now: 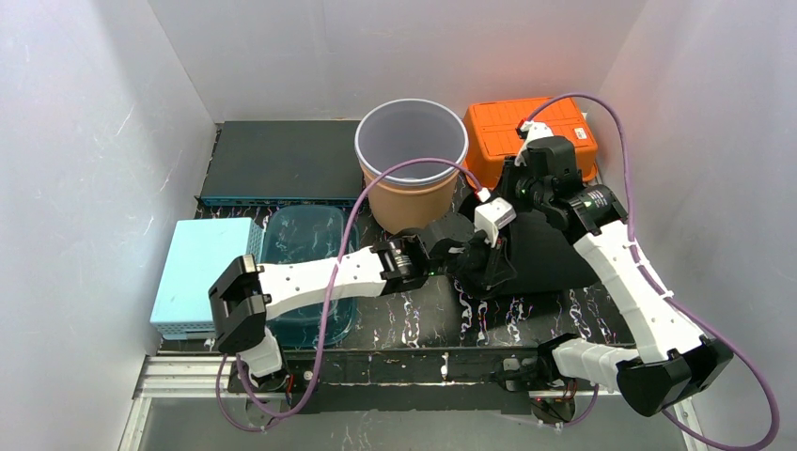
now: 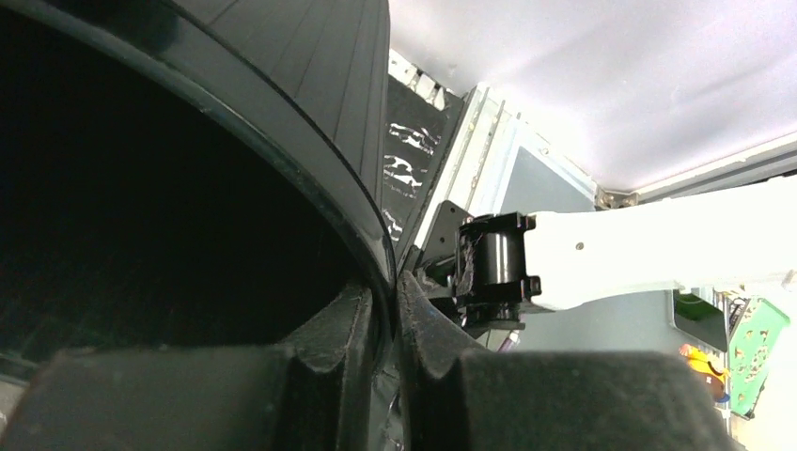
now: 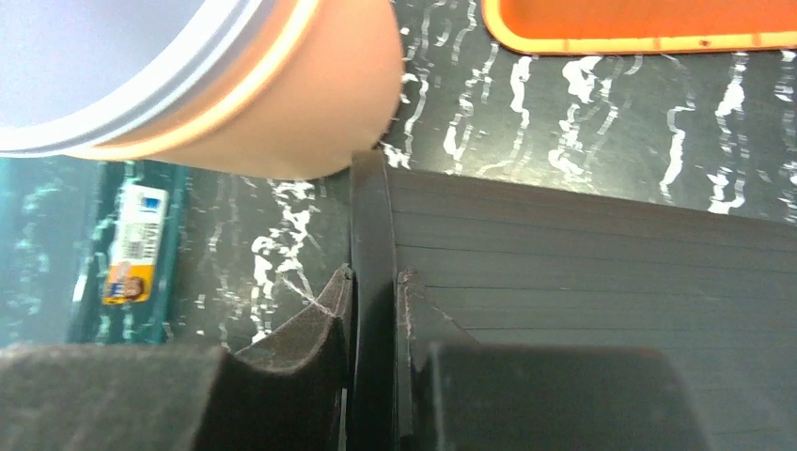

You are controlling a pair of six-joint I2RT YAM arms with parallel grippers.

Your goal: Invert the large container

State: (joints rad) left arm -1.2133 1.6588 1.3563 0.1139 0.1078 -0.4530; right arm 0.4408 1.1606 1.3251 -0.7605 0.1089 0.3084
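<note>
The black ribbed container [image 1: 554,249] sits mid-surface, just right of the tan bucket [image 1: 414,202] and in front of the orange lid [image 1: 531,127]. It looks tipped, with its mouth towards the left arm. The left tool [image 2: 390,291] is clenched on the rim, one pad inside the dark hollow and one outside. The right tool [image 3: 374,282] pinches the same rim nearer the bucket, its outer pad against the ribbed wall. I'd judge the container to be light, thin-walled plastic, stiff enough at the rolled rim but smooth and likely to slip. The rim is the sensible hold. The dark marbled surface [image 1: 423,324] offers little room, so the bucket may get bumped during the turn.
</note>
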